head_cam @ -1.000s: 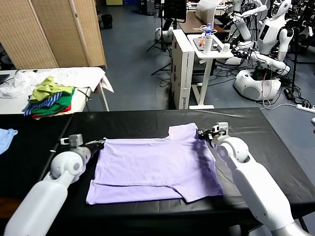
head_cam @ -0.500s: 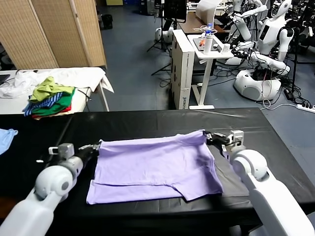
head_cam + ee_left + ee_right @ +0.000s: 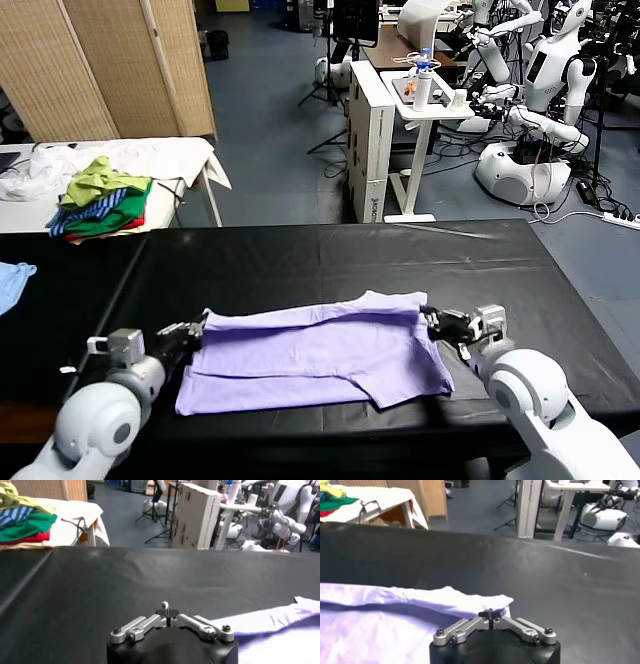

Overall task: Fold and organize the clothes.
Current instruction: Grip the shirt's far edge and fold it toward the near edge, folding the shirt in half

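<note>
The clothes are a pale lavender T-shirt (image 3: 320, 350) lying across the near part of the black table (image 3: 300, 260), its far edge drawn toward the lower part. My left gripper (image 3: 197, 326) is shut on the shirt's far left corner. In the left wrist view only a pale speck shows at the closed gripper (image 3: 166, 611), with the T-shirt (image 3: 280, 630) off to one side. My right gripper (image 3: 428, 316) is shut on the far right corner. In the right wrist view the T-shirt (image 3: 395, 615) bunches right at that gripper (image 3: 490, 614).
A pile of green, yellow, striped and red garments (image 3: 100, 200) sits on a white table at the back left. A light blue cloth (image 3: 12, 278) lies at the table's left edge. A white desk (image 3: 385, 130) and other robots (image 3: 540, 100) stand beyond the table.
Both grippers have pulled the shirt's far edge toward the table's front edge. The shirt's top part is now being folded toward its lower part, and the collar bump has flattened.
</note>
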### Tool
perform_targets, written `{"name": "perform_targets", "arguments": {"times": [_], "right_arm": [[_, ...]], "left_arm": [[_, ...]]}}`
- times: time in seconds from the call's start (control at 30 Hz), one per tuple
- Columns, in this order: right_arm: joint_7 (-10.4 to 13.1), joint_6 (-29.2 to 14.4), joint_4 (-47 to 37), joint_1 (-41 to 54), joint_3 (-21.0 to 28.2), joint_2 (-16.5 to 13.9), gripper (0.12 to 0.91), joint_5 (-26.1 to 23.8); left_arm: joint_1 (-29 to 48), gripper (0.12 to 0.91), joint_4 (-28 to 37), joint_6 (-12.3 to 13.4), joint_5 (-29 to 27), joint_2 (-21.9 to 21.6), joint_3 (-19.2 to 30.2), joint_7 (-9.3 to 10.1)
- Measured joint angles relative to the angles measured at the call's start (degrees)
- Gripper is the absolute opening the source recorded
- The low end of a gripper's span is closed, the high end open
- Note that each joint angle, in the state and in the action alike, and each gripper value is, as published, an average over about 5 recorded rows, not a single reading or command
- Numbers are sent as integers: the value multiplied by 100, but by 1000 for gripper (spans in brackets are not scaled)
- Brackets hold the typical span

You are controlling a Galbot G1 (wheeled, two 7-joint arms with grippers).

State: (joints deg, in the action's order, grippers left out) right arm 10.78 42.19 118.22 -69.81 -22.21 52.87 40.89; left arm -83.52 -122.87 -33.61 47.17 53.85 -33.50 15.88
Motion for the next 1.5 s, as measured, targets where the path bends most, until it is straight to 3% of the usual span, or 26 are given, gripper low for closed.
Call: {"name": "perform_targets", "arguments": {"times": [0.87, 1.13, 1.5], "right_arm": [[-124, 0, 264, -532, -88, -211, 140, -73], [-129, 0, 272, -579, -73, -241, 140, -128], [-162, 0, 237, -572, -46, -265, 140, -181]], "left_arm": [[-1005, 147, -461, 100, -502, 435, -359, 33], [-1273, 147, -581, 285, -823, 605, -310, 75], [-1568, 147, -557, 525, -981, 804, -258, 293]]}}
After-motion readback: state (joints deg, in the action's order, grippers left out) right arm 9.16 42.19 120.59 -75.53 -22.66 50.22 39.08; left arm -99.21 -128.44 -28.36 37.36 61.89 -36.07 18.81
